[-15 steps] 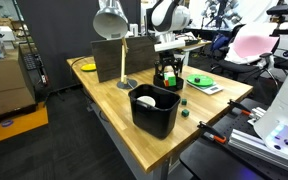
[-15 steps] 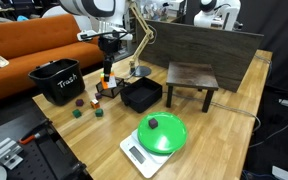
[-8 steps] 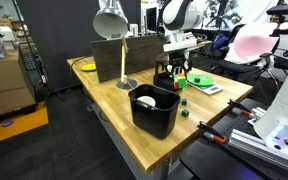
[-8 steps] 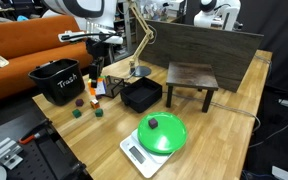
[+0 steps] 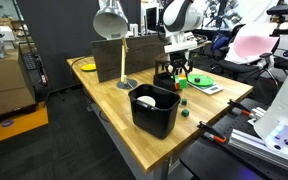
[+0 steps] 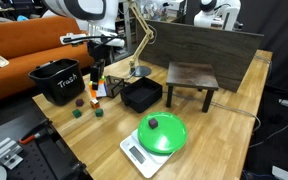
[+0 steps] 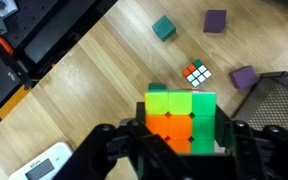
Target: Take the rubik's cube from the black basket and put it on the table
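Nearest, a green bowl sits on a scale at the near edge of the table. Further back, small dark blocks lie on the wood, left of the black basket. Just beyond them the gripper is clamped on the rubik's cube, held over bare tabletop left of the basket, outside it. A large black bin stands farther left, and a dark panel lines the far edge.
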Controlling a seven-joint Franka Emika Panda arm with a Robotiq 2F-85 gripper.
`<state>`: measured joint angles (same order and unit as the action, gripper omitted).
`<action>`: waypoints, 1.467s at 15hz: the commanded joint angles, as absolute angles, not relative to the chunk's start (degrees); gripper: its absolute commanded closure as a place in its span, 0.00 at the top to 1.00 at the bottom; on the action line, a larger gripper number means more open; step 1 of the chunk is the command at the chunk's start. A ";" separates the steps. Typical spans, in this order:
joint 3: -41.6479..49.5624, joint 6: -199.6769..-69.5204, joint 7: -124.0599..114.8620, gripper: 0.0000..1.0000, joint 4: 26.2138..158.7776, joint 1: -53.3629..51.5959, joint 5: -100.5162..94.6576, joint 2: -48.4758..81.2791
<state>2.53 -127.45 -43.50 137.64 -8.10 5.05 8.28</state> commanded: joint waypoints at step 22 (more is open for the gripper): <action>8.60 -133.14 -34.64 0.93 140.77 4.37 19.14 18.17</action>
<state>8.70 -132.93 -35.72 140.78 3.74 17.95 19.00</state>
